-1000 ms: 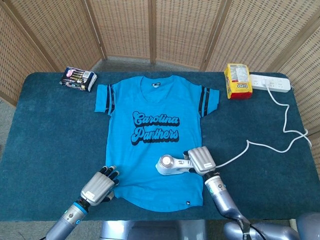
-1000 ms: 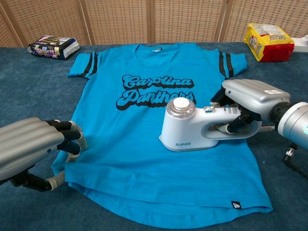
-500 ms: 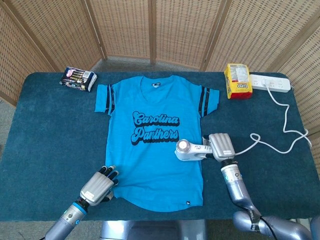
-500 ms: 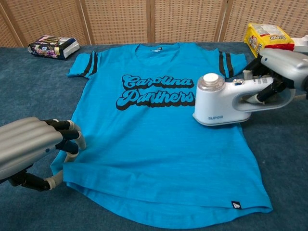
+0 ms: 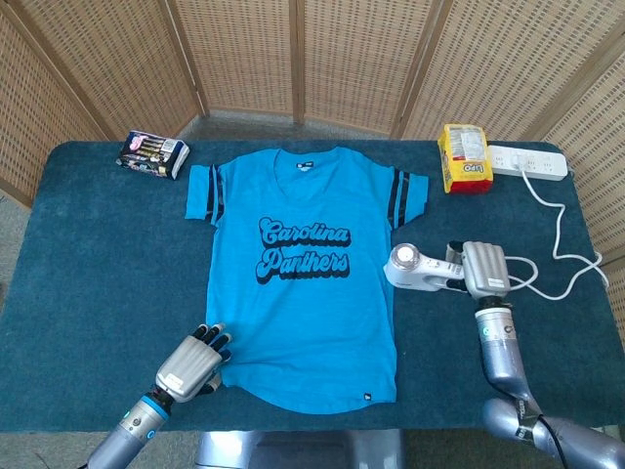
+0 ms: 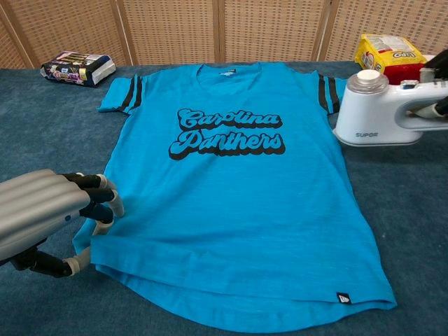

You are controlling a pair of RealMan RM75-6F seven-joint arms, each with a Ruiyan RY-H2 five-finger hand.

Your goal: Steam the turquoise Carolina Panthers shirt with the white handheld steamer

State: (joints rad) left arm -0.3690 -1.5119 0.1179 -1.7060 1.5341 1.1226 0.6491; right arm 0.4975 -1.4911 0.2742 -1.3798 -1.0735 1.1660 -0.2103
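Observation:
The turquoise Carolina Panthers shirt (image 5: 301, 283) (image 6: 231, 196) lies flat and face up in the middle of the dark blue table. My right hand (image 5: 483, 269) grips the handle of the white handheld steamer (image 5: 418, 270) (image 6: 385, 108), which is just off the shirt's right edge, below the right sleeve. In the chest view only the tips of that hand show at the right border. My left hand (image 5: 193, 362) (image 6: 52, 217) rests with its fingers curled on the shirt's lower left hem, pressing it against the table.
The steamer's white cord (image 5: 562, 249) runs back to a power strip (image 5: 528, 162) at the far right. A yellow packet (image 5: 464, 158) (image 6: 389, 59) stands beside it. A dark snack pack (image 5: 152, 154) (image 6: 77, 68) lies at the far left. Wicker screens stand behind the table.
My right hand has carried the steamer up and to the right, from the shirt's lower middle across its right side to just past the right edge. The left hand has not moved.

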